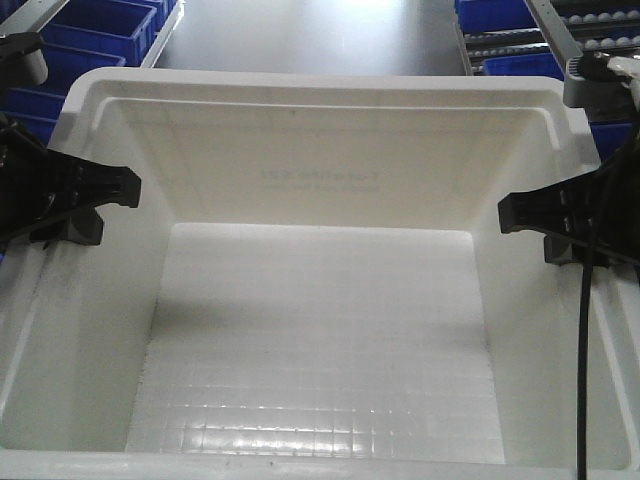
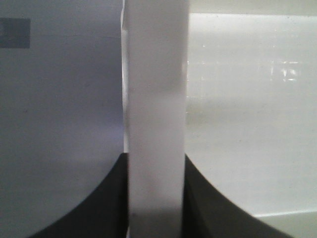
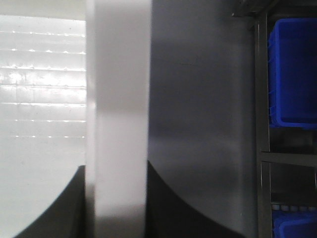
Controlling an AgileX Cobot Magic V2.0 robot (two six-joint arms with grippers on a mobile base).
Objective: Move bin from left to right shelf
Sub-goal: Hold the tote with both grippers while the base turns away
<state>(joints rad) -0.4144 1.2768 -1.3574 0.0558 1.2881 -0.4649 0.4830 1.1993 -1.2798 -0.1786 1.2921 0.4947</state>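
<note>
The large white bin (image 1: 320, 95) fills the front view, empty, its gridded floor showing. My left gripper (image 1: 100, 205) is shut on the bin's left rim (image 2: 154, 99), one black finger on each side of the wall. On the opposite side, the right gripper (image 1: 530, 215) is shut on the right rim (image 3: 118, 99) in the same way. Beyond the bin's far right corner, the right shelf (image 1: 548, 30) shows its grey frame and white rollers. The bin's underside is hidden.
Dark blue bins (image 1: 100, 40) sit on the rack at the far left, and more blue bins (image 1: 520, 65) on the right rack. A blue bin (image 3: 292, 74) in a grey rack frame shows beside the right gripper. Grey floor (image 1: 300, 35) runs between the racks.
</note>
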